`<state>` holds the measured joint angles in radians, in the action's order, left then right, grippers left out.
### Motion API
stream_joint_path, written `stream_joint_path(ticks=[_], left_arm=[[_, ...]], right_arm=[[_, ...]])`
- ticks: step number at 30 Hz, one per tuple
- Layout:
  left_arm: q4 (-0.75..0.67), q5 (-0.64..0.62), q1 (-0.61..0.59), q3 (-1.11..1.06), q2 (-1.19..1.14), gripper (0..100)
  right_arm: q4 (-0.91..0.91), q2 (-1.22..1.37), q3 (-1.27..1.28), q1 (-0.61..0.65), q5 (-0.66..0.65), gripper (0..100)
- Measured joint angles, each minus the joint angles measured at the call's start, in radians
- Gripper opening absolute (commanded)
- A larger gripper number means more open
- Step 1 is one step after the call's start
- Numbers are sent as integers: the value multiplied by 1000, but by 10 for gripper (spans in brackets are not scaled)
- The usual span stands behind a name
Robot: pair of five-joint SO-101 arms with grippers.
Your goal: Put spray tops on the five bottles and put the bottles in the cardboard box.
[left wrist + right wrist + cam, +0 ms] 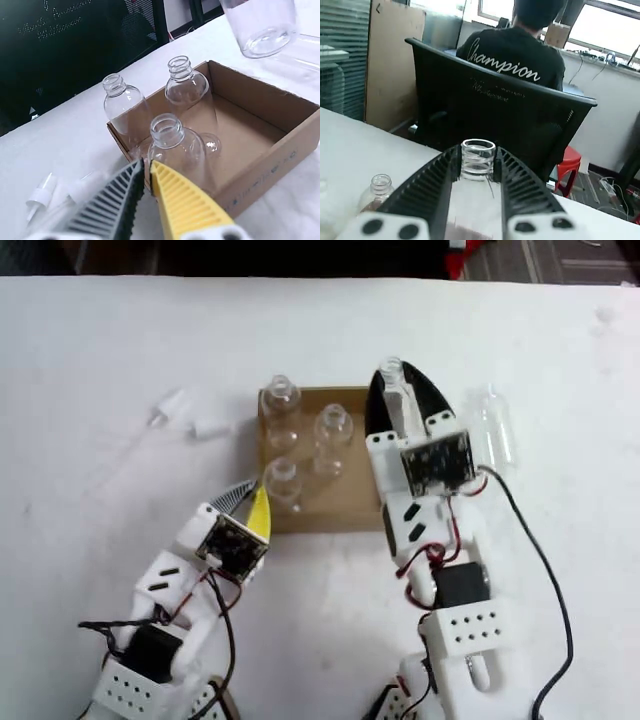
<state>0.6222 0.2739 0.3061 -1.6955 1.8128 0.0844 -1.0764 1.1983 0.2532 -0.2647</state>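
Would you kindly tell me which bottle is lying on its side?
The bottle on the table outside the cardboard box; three stand in the box, one is held by the right gripper.

The right arm's fingers (435, 392) cover the right wall of the cardboard box (345, 498) and the body of the bottle (392, 370) they grip, leaving its neck visible. In the left wrist view that bottle is cut off above the box. Left of the box, the spray tops (190, 412) blur together, too small to count.
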Motion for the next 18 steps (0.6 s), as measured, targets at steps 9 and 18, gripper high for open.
stream_joint_path(ticks=[9,18], left_arm=[[0,0,0,0,0,24],[0,0,0,0,0,24]], right_arm=[[249,101,80,9,210,15],[259,400,-77,-25,221,15]])
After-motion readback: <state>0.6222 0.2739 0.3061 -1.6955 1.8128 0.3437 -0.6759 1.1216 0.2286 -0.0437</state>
